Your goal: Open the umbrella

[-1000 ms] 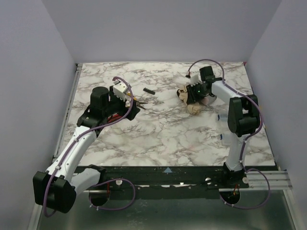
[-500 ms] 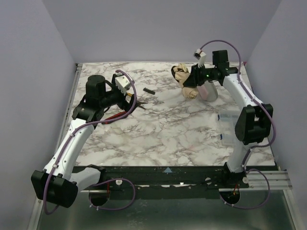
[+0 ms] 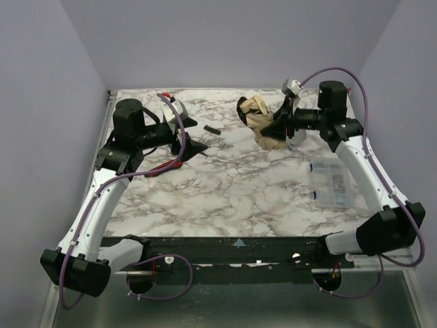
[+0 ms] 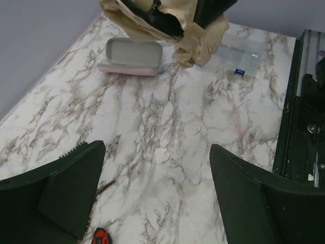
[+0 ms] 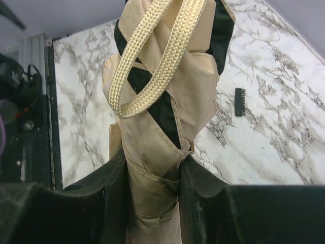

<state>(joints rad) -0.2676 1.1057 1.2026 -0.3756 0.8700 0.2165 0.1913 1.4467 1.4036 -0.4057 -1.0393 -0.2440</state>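
The umbrella (image 3: 258,121) is folded, peach-beige with black lining showing, and hangs in the air over the far right of the table. My right gripper (image 3: 278,127) is shut on its fabric bundle. In the right wrist view the umbrella (image 5: 162,101) is clamped between the two fingers of the right gripper (image 5: 152,170), and its woven beige strap (image 5: 157,51) loops above. My left gripper (image 3: 190,142) is open and empty, raised over the left side of the table. In the left wrist view the left gripper (image 4: 157,152) faces the umbrella (image 4: 167,25) across bare marble.
A red-handled tool (image 3: 164,166) lies below the left gripper; its tip shows in the left wrist view (image 4: 101,237). A small black comb-like piece (image 3: 212,129) lies mid-back. A clear plastic box (image 3: 330,181) sits at right. An open pink-grey case (image 4: 133,56) lies under the umbrella.
My right arm has lifted the umbrella off the table and carried it up and back. My left arm has risen and moved slightly toward the back of the table.
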